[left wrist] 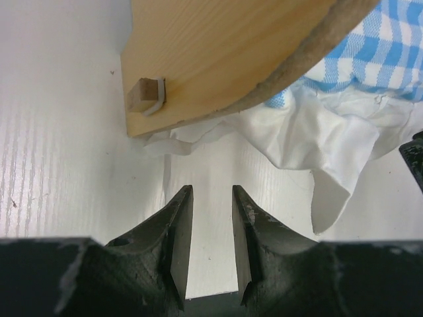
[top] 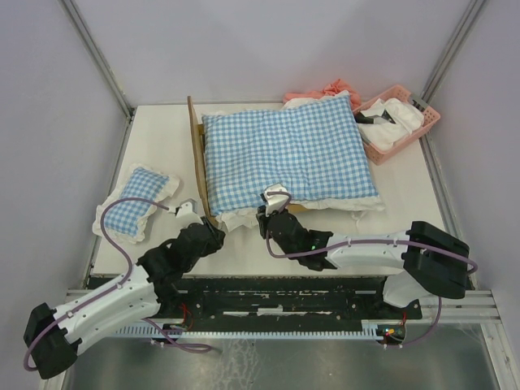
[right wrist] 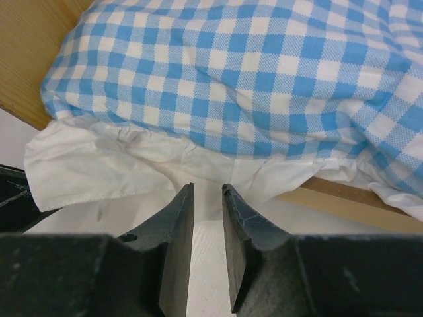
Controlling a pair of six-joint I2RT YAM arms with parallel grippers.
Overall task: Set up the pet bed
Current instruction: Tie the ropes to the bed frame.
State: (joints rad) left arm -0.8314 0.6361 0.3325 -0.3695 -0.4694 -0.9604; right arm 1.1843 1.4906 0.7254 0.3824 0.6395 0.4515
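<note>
The pet bed's light-wood frame (top: 196, 150) stands mid-table, its headboard to the left, and a large blue-and-white checked cushion (top: 284, 150) covers it. My left gripper (top: 192, 213) is open and empty, just short of the headboard's near end. The left wrist view shows the headboard (left wrist: 225, 53), a small wooden foot block (left wrist: 147, 96) and the white frill (left wrist: 317, 132) beyond my gripper (left wrist: 211, 191). My right gripper (top: 275, 200) is open and empty at the cushion's near edge. In the right wrist view my gripper (right wrist: 207, 188) almost touches the frill (right wrist: 119, 158) under the cushion (right wrist: 251, 72).
A small checked pillow (top: 134, 201) lies at the left of the table. A pink plastic basket (top: 398, 120) with white and dark items stands at the back right. Pink cloth (top: 325, 91) lies behind the cushion. A wooden side rail (right wrist: 350, 198) shows under the cushion.
</note>
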